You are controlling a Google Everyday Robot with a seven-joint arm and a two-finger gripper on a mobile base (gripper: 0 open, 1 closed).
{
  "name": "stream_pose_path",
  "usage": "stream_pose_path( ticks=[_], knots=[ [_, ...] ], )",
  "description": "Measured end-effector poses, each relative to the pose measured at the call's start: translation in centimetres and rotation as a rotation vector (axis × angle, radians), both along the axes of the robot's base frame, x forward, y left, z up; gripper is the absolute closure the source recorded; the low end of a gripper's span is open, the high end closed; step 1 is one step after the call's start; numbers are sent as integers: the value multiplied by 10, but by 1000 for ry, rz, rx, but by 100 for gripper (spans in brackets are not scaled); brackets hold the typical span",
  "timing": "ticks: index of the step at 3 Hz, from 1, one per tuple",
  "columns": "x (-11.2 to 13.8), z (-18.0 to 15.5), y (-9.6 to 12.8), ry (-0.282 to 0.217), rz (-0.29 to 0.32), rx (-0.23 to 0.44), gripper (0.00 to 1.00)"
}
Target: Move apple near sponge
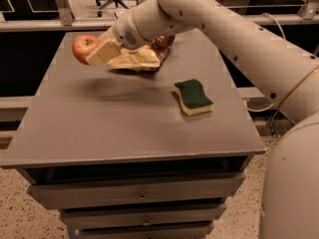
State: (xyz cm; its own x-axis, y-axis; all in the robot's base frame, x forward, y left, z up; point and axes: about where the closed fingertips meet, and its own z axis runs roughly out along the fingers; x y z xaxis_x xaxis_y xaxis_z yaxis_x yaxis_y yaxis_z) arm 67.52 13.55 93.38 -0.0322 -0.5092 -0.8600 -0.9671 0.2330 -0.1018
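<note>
The grey table, with drawers under its top, carried the sponge lying flat right of centre and a brown-and-tan chip bag near the back, the two well apart. The gripper hung above the rear left part, clasping the apple clear of the surface.

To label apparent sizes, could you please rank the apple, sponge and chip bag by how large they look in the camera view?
1. chip bag, though partly behind the arm.
2. sponge, nearer the camera.
3. apple, held over the far left of the table by the gripper, jaws shut on it.
</note>
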Motion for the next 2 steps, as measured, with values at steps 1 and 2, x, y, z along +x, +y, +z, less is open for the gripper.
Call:
stream_pose_path(
  ticks=[1,2],
  knots=[
    [-17,-4,-48,83,-50,12,100],
    [-30,-10,-88,151,-116,-15,100]
  ],
)
